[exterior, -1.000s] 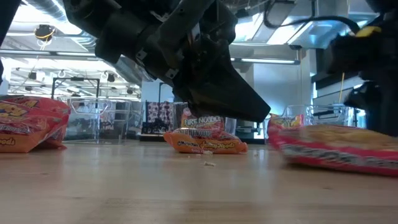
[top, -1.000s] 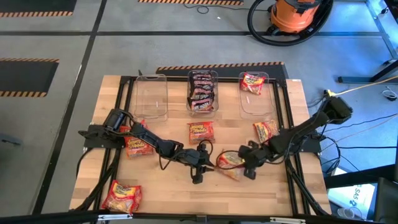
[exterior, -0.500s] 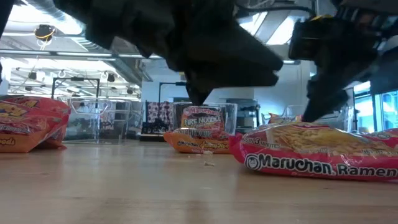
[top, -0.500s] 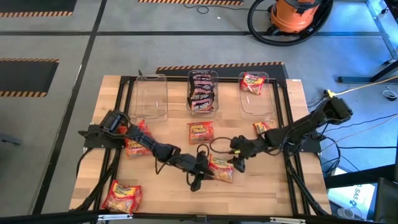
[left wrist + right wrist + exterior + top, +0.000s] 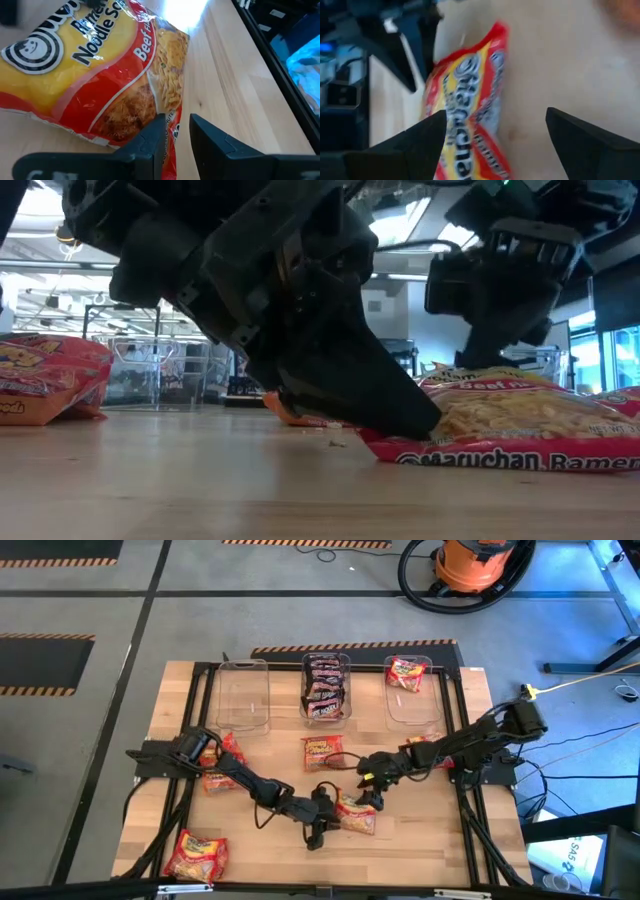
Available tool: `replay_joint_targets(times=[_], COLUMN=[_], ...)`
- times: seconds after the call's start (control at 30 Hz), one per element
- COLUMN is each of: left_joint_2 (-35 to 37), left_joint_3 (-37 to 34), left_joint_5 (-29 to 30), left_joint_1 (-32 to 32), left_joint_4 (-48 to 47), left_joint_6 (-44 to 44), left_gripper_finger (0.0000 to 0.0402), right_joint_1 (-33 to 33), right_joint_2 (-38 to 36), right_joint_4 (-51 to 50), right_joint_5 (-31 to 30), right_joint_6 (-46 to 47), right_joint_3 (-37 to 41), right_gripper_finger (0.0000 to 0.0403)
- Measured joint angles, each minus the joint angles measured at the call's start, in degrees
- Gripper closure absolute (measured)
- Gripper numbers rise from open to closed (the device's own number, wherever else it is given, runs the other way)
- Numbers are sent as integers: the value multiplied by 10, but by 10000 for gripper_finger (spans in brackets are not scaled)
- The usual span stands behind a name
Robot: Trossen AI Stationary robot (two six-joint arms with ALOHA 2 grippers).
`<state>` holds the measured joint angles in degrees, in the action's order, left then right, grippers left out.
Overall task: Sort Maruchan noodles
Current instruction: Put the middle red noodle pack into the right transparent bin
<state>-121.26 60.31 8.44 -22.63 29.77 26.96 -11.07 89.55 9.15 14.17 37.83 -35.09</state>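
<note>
On my wooden worktop (image 5: 250, 840), the left gripper (image 5: 328, 812) pinches the beef Maruchan packet (image 5: 354, 815) by its edge near the front centre; the right gripper (image 5: 371, 787) hovers just beside it (jaws spread wide).

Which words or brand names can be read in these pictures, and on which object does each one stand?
"Maruchan Ramen": front edge of the packet at the left hand, low view.
"Beef" and "Noodle So", cut off: the same packet, left wrist view.
Brand name, sideways and blurred: the same packet, right wrist view.
Print on the packets in the bins and elsewhere on the table: too small to read.
</note>
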Motion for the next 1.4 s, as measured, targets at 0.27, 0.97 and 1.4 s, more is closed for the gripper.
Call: replay_joint_targets(times=[0.27,0.97,1.4], left_joint_2=[-1,-2,-2], left_joint_3=[0,-1,-1], left_joint_5=[5,41,44], left_joint_1=[4,4,10], left_joint_4=[-2,-10,-12], left_joint_6=[-1,-5,-5], left_gripper_finger=[319,319,319], right_joint_1=[-1,2,-5], right_joint_2=[14,96,100], right_joint_4=[34,81,76], right_joint_5=[69,107,144], right_joint_6=[37,83,68], right_joint_3=[0,-23,-28], right_gripper_finger=[99,100,101])
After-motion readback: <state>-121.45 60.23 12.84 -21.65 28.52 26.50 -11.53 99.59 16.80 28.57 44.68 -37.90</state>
